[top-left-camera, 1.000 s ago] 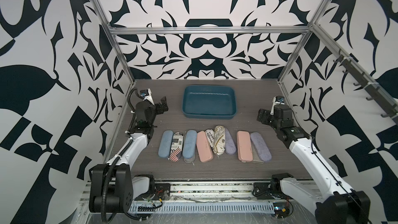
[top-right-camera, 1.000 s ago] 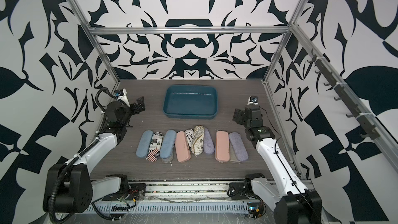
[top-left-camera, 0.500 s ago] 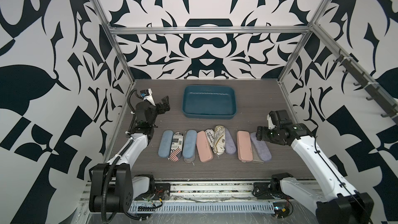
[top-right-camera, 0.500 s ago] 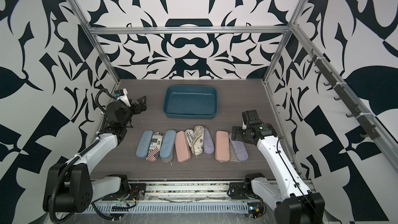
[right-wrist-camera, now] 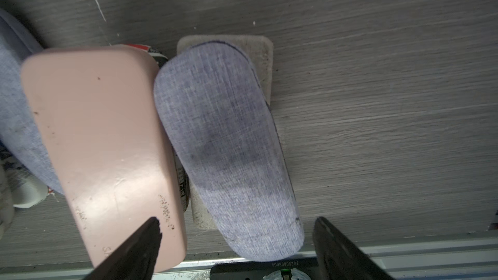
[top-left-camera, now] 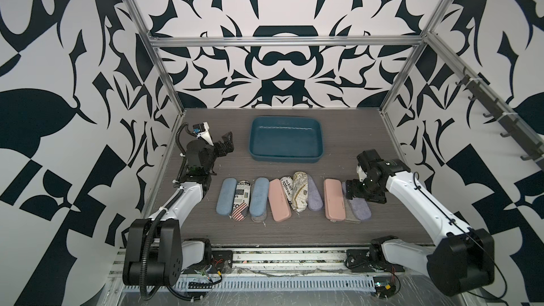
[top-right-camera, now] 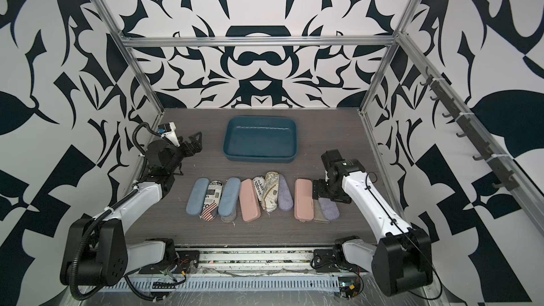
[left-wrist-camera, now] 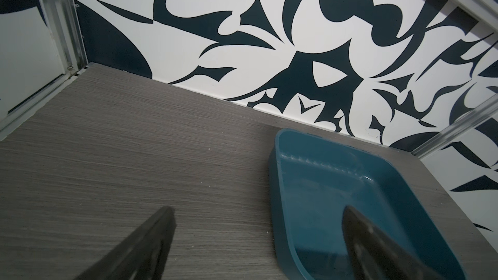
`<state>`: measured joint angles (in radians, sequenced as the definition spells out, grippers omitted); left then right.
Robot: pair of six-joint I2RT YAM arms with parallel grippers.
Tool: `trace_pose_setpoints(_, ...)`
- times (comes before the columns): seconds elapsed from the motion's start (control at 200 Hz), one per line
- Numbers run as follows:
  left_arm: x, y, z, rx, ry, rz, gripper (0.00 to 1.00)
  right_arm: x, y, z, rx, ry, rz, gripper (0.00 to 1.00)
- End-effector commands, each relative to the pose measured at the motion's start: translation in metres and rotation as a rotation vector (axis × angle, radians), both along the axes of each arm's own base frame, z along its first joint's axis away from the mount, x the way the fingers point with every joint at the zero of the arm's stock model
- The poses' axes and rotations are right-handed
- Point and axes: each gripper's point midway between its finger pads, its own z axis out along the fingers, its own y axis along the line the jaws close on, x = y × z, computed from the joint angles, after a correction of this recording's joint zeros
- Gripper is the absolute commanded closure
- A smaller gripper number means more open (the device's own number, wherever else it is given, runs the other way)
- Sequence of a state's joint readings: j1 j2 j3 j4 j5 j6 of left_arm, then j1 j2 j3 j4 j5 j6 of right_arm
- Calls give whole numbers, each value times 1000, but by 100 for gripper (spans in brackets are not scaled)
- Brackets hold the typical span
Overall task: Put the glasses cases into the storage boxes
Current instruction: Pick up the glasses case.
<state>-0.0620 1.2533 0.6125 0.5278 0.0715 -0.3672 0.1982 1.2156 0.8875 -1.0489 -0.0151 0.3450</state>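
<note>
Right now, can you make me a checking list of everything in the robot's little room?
Surface: grey wood-grain table, flat.
Job's things: glasses cases in a row, some overlapping; teal storage box empty behind them.
Clutter: small white specks.
Grippers: left gripper open, raised beside the box; right gripper open over the lavender case.
Cables: black hose on left arm; wires at front rail.
Surroundings: patterned walls, hook rail.

top views: high at front, facing down-rearward, far, both covering whole tabletop [top-left-camera: 353, 136] | left wrist: low, near, facing tray [left-wrist-camera: 323, 197] and rear wall [left-wrist-camera: 188, 36] | right wrist: close, looking down on lavender case [right-wrist-camera: 229, 144]
</note>
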Motion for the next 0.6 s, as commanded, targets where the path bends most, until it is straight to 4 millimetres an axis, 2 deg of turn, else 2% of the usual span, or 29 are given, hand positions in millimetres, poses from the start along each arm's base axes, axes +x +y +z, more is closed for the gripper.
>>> trace_pose_setpoints(0.0, -1, -3, -3, -13, -7, -9, 1, 1, 4, 2, 15, 23, 9, 9)
trace_pose_setpoints(0.2, 0, -2, -6, -9, -5, -5, 1, -1, 6, -12, 14, 82, 12, 10)
trace_pose_setpoints(0.47, 0, 0, -6, 6, -12, 4, 1, -1, 5, -24, 1, 127, 9, 20)
trace_pose_setpoints(0.595, -1, 1, -7, 8, -13, 7, 1, -2, 4, -26, -6, 139, 8, 21)
